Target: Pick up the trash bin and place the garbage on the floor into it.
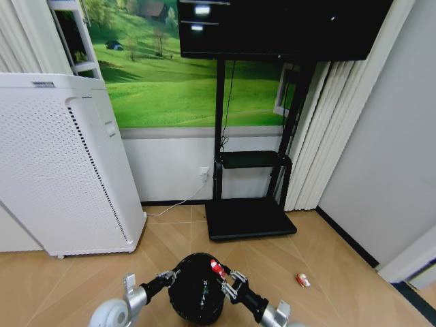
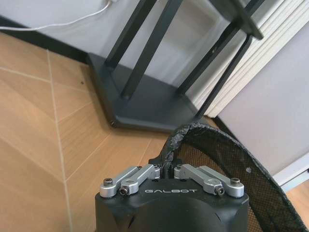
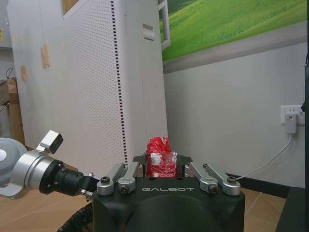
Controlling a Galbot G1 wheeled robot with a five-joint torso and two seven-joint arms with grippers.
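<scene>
Wooden herringbone flooring runs to a white wall under a green meadow mural. Left gripper (image 2: 166, 170) is clamped on the woven rim of the trash bin (image 1: 197, 289) — round, black mesh. Right gripper (image 3: 161, 166) pinches one crinkly red-and-white wrapper (image 3: 159, 162) just above the bin's right rim. A second wrapper (image 1: 302, 279) lies on the floor, farther right.

The trash bin (image 1: 197, 289) base is cut off by the edge.

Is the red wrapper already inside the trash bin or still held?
Held: the right tool is shut on the red wrapper, above the trash bin rim.
</scene>
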